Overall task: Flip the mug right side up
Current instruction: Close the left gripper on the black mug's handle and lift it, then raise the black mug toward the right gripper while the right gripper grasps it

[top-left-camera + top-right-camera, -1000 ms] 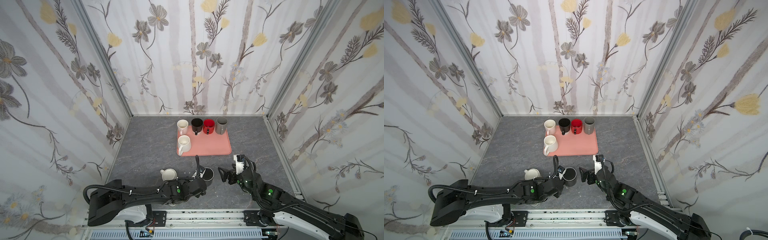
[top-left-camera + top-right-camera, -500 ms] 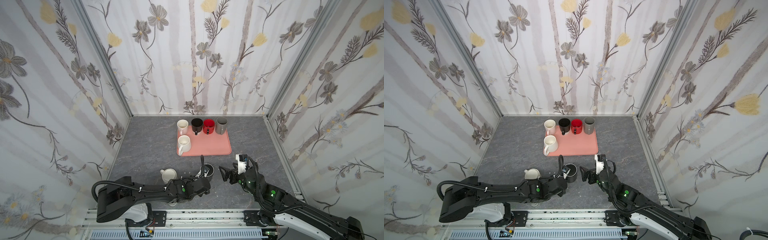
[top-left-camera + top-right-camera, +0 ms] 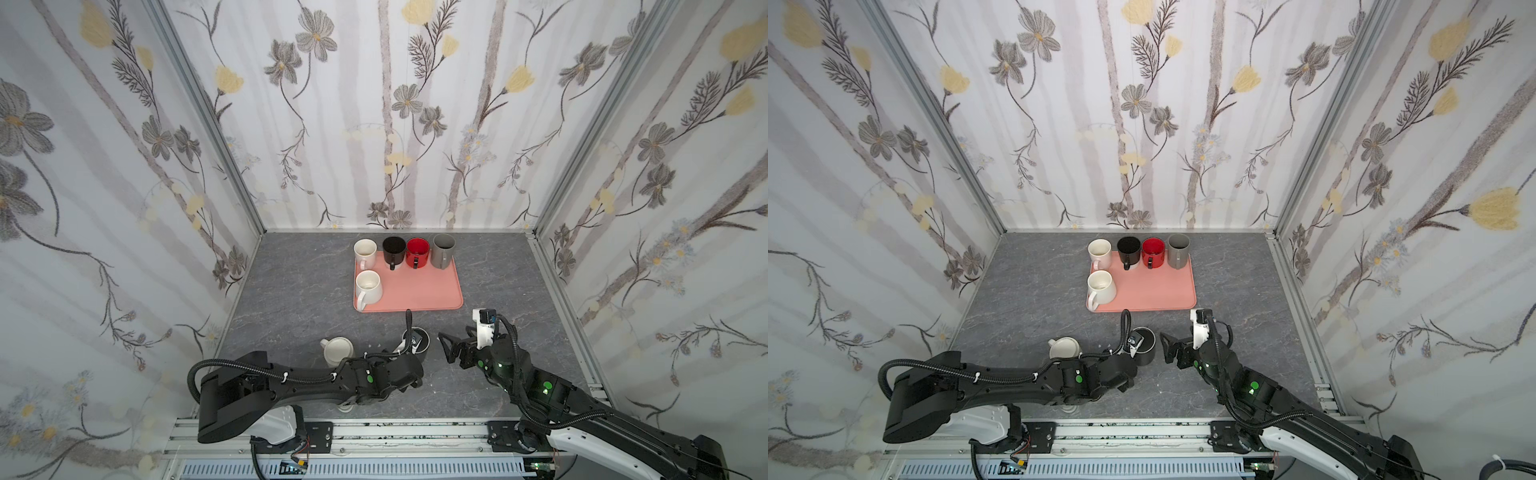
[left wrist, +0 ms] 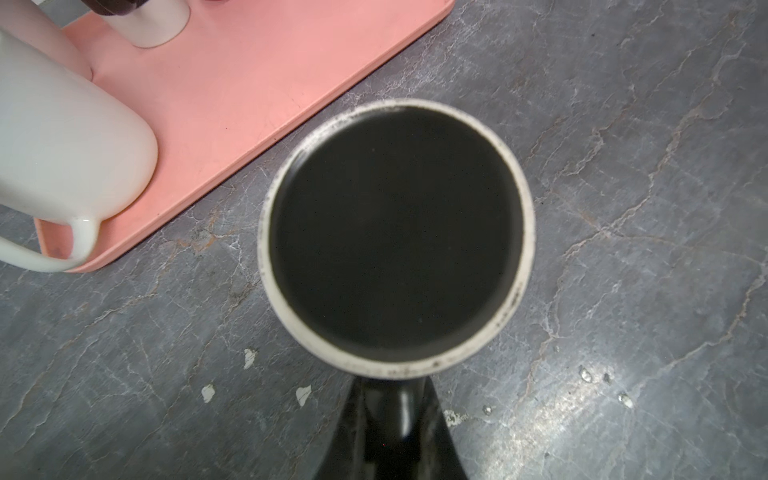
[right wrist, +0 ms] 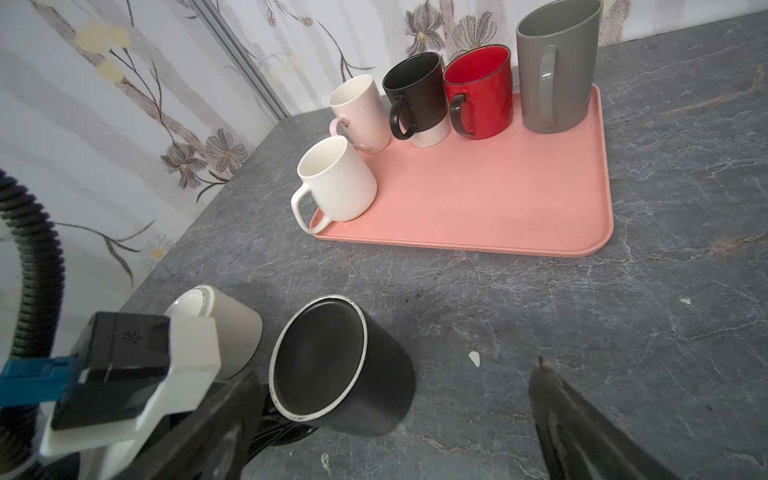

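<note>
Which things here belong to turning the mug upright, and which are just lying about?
In the job: black mug, upside down; left gripper, shut on it; right gripper, open beside it.
Lying about: beige mug; pink tray; five upright mugs on it.

Left arm [image 3: 316, 380], jaws clamped shut; right arm [image 3: 552, 390], jaws wide.

This is a lab test booth: papered panels [image 3: 374, 124] in aluminium framing [image 3: 210, 124].
</note>
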Motion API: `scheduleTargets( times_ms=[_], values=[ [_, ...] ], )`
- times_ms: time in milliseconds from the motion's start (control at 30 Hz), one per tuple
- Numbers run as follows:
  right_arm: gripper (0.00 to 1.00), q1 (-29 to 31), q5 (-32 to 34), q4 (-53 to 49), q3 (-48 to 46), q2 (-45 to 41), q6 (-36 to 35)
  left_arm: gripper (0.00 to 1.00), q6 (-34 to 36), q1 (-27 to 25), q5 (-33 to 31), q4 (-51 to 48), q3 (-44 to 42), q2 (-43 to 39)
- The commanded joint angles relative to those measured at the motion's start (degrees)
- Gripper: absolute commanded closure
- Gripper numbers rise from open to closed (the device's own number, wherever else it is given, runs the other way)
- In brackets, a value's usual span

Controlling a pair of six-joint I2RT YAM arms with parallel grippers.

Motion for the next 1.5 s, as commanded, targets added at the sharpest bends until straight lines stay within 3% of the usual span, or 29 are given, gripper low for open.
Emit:
scheduleTargets(
  times_ms=[0, 267, 500, 700, 867, 1167, 1467],
  values=[
    [0.00, 0.0, -1.0, 3.2, -0.4, -1.2, -0.6, 1.00, 0.6, 0.2, -2.6, 5.2, 0.5, -1.4],
    [0.01, 0.0, 0.6, 7.2, -1.8, -8.7, -1.2, 1.00, 0.4, 3.9, 0.0, 11.4, 0.8, -7.8],
    [0.03, 0.0, -5.3, 16.0, -5.4, -14.9, -2.9, 1.00, -0.5, 11.0, 8.0, 23.8, -0.7, -19.4],
    [0.12, 0.0, -14.0, 28.5, -5.7, -8.7, -1.5, 1.00, -3.9, 16.5, 16.2, 38.4, -4.7, -23.3],
    [0.19, 0.0, -21.1, 44.7, -6.4, 0.0, 1.4, 1.00, -5.7, 17.5, 20.3, 49.2, -8.7, -25.9],
    [0.21, -0.2, -25.5, 61.4, -2.5, 12.8, 3.5, 1.00, -5.9, 17.5, 24.5, 57.0, -10.3, -27.6],
    [0.30, -1.7, -30.8, 71.8, 0.7, 21.2, 8.5, 1.00, -7.7, 17.4, 27.4, 62.1, -11.2, -28.3]
  ],
)
